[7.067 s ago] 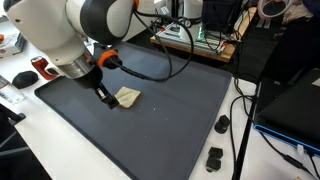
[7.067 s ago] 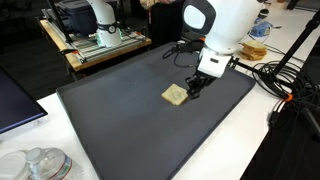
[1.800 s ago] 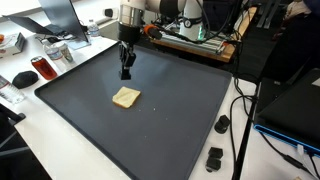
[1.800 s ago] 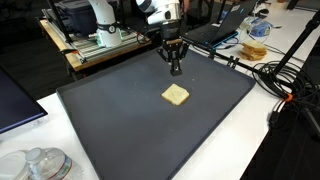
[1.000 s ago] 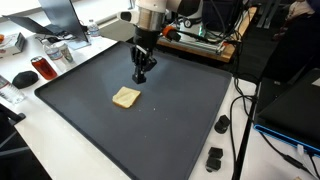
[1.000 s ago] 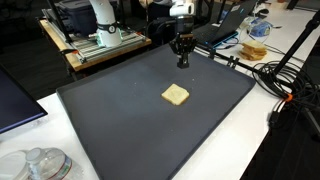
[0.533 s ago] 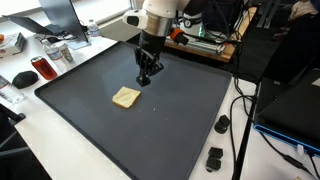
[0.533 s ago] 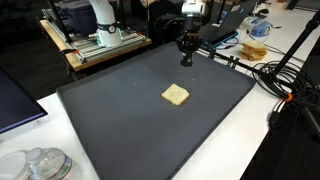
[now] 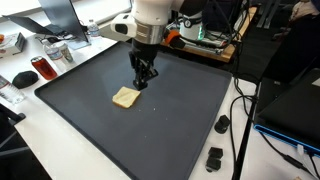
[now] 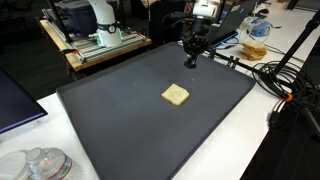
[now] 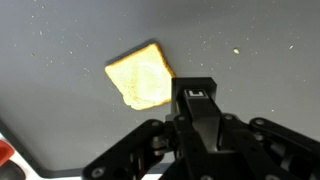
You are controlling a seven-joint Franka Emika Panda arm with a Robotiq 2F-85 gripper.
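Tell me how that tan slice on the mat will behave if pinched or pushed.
The slice lies thin and flat on the mat, so it likely won't roll or tip. It looks light; a push would probably slide it. Its low edge may be hard to pinch, and it could bend.

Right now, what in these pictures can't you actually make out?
One of the yellow piece's corners: hidden behind the gripper in the wrist view.
Red thing: cut off by the wrist view's lower left corner.
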